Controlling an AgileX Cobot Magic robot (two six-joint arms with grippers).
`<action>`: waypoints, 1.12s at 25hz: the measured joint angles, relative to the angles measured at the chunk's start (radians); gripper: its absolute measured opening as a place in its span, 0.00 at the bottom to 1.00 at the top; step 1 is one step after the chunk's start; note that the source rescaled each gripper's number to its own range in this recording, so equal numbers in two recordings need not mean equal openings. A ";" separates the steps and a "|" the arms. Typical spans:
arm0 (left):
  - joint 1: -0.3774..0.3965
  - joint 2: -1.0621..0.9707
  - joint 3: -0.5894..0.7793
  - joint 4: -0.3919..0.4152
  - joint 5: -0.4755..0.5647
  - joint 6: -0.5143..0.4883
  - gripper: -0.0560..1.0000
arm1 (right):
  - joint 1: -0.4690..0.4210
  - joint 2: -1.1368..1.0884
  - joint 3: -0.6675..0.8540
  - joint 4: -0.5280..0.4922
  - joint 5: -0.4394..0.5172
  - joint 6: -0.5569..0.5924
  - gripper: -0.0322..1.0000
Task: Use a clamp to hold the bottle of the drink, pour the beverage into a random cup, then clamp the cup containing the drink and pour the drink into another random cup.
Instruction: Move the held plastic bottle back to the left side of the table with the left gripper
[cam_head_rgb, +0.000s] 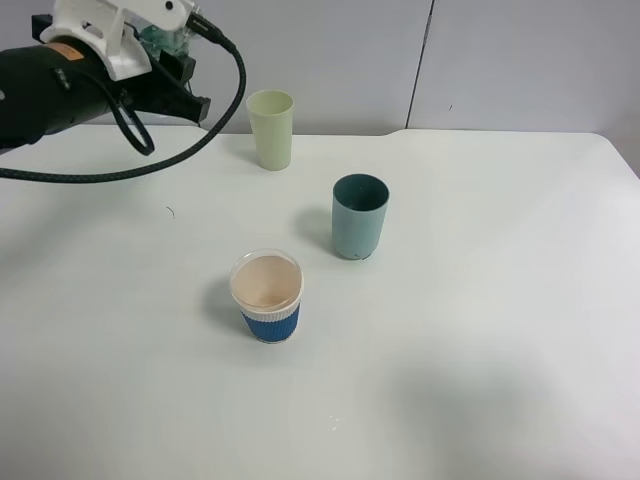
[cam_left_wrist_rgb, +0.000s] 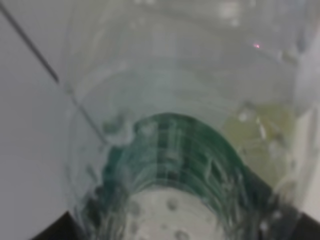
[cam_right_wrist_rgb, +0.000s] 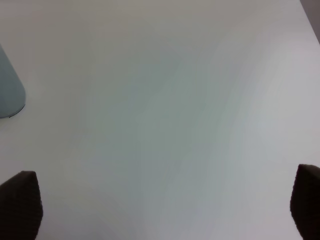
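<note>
Raised above the table's far left corner, my left gripper is shut on the bottle of the drink. The clear bottle with its green label fills the left wrist view, droplets on its wall; the liquid level cannot be made out. The teal cup stands upright mid-table, and its side shows at the edge of the right wrist view. Nearer the front stands the blue-banded white cup, upright with a cream-pink inside. My right gripper is open over bare table with nothing between its fingers; it is outside the high view.
A pale yellow-green tumbler stands upright at the back, right of the left arm. A black cable loops down from the left arm over the white table. A grey wall runs behind the table.
</note>
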 joint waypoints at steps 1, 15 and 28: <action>0.018 -0.006 0.018 0.033 0.009 -0.041 0.09 | 0.000 0.000 0.000 0.000 0.000 0.000 1.00; 0.240 -0.019 0.151 0.582 -0.013 -0.817 0.09 | 0.000 0.000 0.000 0.000 0.000 0.000 1.00; 0.409 0.007 0.151 0.923 -0.125 -1.055 0.09 | 0.000 0.000 0.000 0.000 0.000 0.000 1.00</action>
